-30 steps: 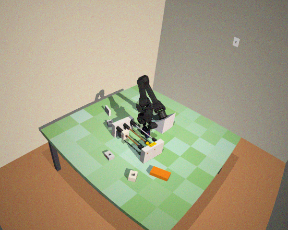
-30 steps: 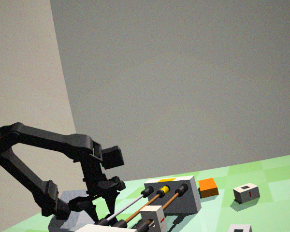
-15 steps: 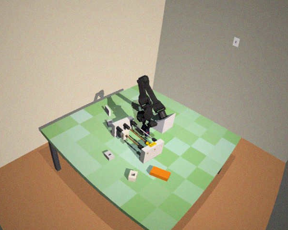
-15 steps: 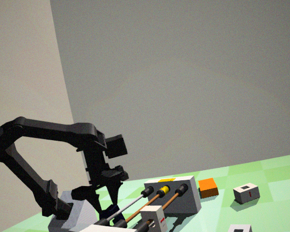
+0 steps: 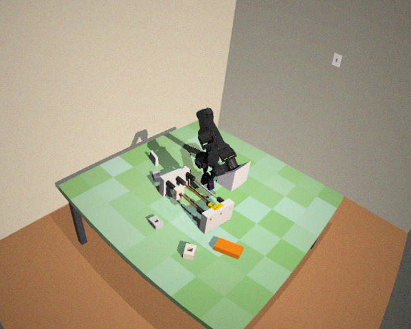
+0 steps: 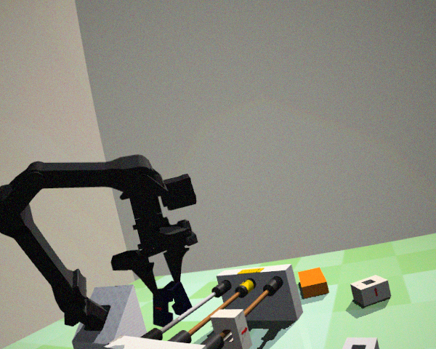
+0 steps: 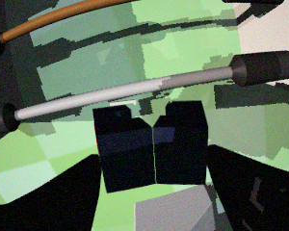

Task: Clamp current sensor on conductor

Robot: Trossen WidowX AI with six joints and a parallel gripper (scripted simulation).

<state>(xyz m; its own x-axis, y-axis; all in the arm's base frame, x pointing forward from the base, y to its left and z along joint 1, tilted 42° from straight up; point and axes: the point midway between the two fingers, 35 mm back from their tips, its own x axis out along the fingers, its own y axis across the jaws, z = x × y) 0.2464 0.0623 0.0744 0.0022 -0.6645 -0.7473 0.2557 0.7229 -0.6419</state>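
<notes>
The open split-core sensor (image 5: 211, 183) (image 6: 160, 313) (image 7: 180, 161) is dark navy, its two halves parted at the bottom, with a red mark on one side. My gripper (image 6: 166, 288) (image 7: 154, 158) is shut on it from both sides and holds it above the table, beside the grey conductor (image 6: 190, 310) (image 7: 87, 96). The middle copper conductor (image 5: 195, 192) (image 6: 214, 314) (image 7: 58, 16) has a yellow collar (image 5: 209, 204) (image 6: 247, 287) at one end. A yellow label (image 5: 218, 206) (image 6: 252, 270) is on the end block (image 5: 216, 218) (image 6: 267, 311) there; its lettering is unreadable.
A white sensor (image 5: 181, 191) (image 6: 229, 319) sits round the outer copper conductor. Loose on the table are an orange block (image 5: 229, 248) (image 6: 312, 283) and white units (image 5: 189, 256) (image 6: 376, 294). A pale upright piece (image 5: 154, 157) stands behind. A pale wedge (image 5: 239, 177) (image 6: 115, 304) is by the arm's base.
</notes>
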